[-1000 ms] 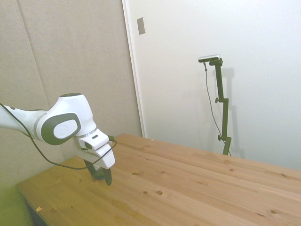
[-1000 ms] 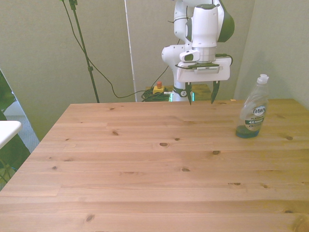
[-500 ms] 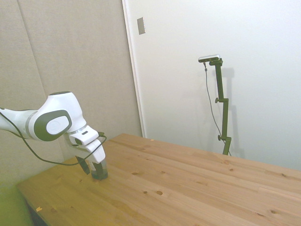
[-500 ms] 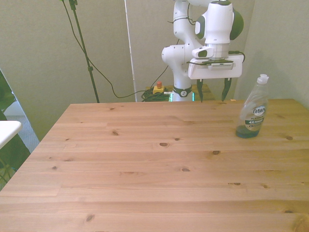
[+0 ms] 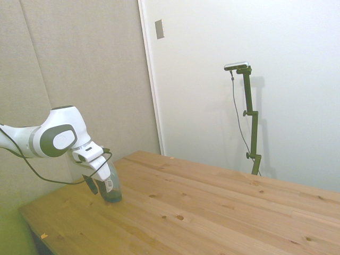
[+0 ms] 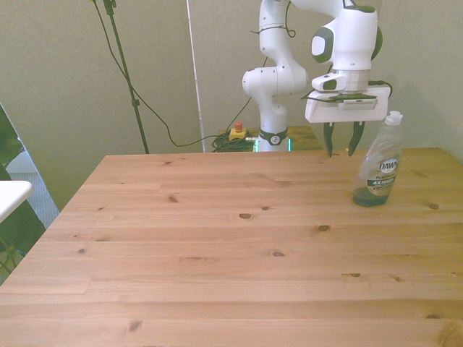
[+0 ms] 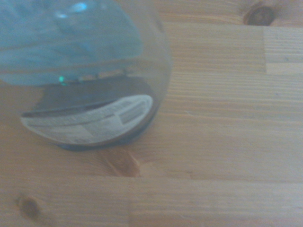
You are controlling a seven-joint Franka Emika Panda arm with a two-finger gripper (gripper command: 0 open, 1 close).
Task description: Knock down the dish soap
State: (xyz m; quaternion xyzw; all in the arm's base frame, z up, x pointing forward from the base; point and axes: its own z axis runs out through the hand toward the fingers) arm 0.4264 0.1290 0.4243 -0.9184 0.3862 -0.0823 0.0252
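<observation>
Dawn dish soap bottle [image 6: 380,170] stood upright on desk [image 6: 217,246], far right in front view. Gripper [image 6: 341,149], fingers spread w/ nothing held, hung just beside its lower body. Knock-down not yet done.

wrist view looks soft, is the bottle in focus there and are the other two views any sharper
In the wrist view the dish soap is blurred and fills a corner at close range, its label unreadable, while the table grain is a little clearer. The front view is sharp: the bottle's label text shows. The side view is bright and washed out, with the gripper partly covering the bottle.
</observation>
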